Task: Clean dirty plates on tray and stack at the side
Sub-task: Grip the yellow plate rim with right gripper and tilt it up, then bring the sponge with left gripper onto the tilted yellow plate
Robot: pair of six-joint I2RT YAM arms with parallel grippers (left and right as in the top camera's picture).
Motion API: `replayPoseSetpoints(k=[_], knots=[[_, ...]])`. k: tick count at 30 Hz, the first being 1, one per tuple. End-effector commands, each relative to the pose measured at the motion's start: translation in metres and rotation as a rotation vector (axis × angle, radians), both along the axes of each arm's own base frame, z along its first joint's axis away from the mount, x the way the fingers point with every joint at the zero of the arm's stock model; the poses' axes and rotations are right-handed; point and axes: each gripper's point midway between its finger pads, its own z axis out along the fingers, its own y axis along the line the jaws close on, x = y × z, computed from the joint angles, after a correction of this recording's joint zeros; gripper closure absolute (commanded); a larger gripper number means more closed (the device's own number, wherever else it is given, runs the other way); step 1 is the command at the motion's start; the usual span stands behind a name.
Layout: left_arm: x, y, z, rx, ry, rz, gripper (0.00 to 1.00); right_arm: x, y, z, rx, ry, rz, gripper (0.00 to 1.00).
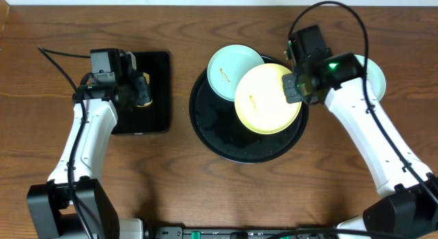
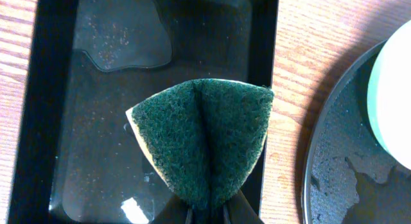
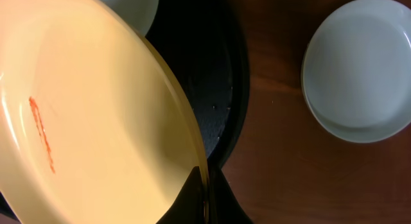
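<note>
1. Left tool [image 2: 205, 214] is pinched shut on a folded green sponge [image 2: 202, 137], over the rectangular black tray [image 2: 38, 121], which holds a film of water.
2. Round black tray [image 1: 226, 136] sits mid-worktop [image 1: 178, 191]. A pale blue plate [image 1: 229, 68] lies at its upper-left rim, marked with an orange streak.
3. Right tool [image 3: 204, 201] is clamped on the rim of the yellow plate [image 3: 96, 108], above the round tray and overlapping the blue one. It also bears an orange streak.
4. Second blue plate [image 3: 359, 70] lies on bare worktop, right of the tray and apart from it.

Bare tabletop [image 1: 179, 95] lies open between rectangular tray [image 1: 157, 95] and round tray [image 1: 219, 133].
</note>
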Motion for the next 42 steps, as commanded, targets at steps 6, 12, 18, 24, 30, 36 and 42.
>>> replayPoseSetpoints(k=[6,12,18,24,30,36,42], knots=[[-0.005,-0.03,0.07,-0.146,-0.169,-0.044,0.92,-0.005,-0.011,-0.015,-0.075,-0.016,-0.121,0.99],[-0.017,-0.046,0.089,-0.189,-0.195,-0.054,0.92,-0.014,0.005,-0.027,0.053,0.038,-0.187,0.99],[-0.035,-0.111,0.085,-0.299,-0.139,-0.249,0.92,-0.034,0.017,-0.054,0.165,0.149,-0.271,0.99],[-0.047,-0.151,0.077,-0.215,-0.128,-0.353,0.92,-0.042,-0.003,-0.076,0.064,0.147,-0.296,0.99],[-0.061,-0.191,0.064,-0.148,-0.105,-0.458,0.92,-0.04,-0.007,-0.094,0.055,0.119,-0.301,0.99],[-0.066,-0.215,0.041,-0.143,-0.044,-0.505,0.92,-0.052,-0.012,-0.116,0.065,0.137,-0.371,0.99],[-0.074,-0.239,0.006,-0.129,0.042,-0.559,0.92,-0.067,-0.01,-0.132,0.084,0.193,-0.366,0.99]])
